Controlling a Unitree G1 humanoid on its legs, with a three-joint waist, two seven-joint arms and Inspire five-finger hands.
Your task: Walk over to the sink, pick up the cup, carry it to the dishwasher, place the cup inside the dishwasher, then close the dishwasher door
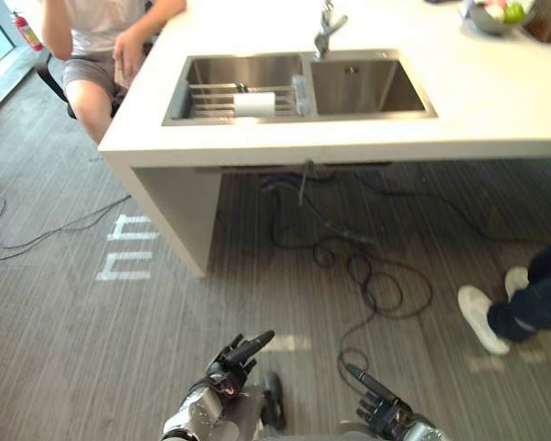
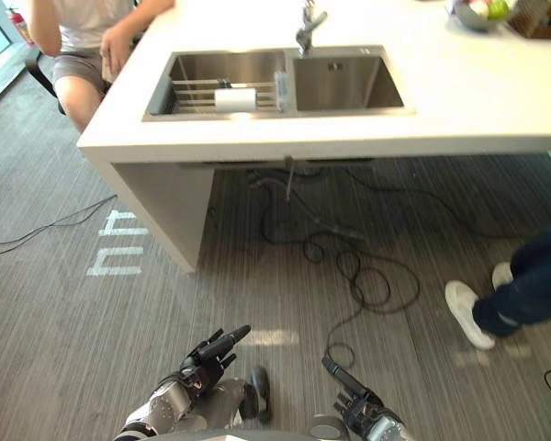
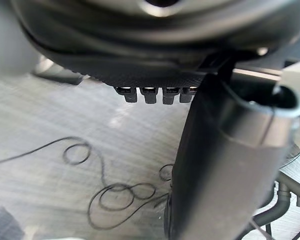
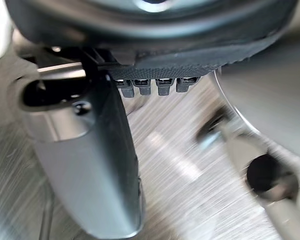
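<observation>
The left hand point(image 1: 231, 360) and right hand point(image 1: 384, 413) hang low at the bottom edge of the frame. Their fingers are loosely straight and hold nothing, which suits a walking approach rather than a reach. Across the grey carpet, in the upper middle of the frame, a stainless double sink point(image 1: 367, 115) is set into a white counter point(image 1: 496, 101), with a faucet point(image 1: 326, 32) behind the divider. The white cup point(image 1: 254, 104) lies on its side on a wire rack point(image 1: 207, 96) in the left basin, a plain pale cylinder well apart from both hands. It probably calls for a grasp around its body. A seated person point(image 1: 101, 46) is at upper left, and another person's white shoe point(image 1: 482, 317) is at right.
</observation>
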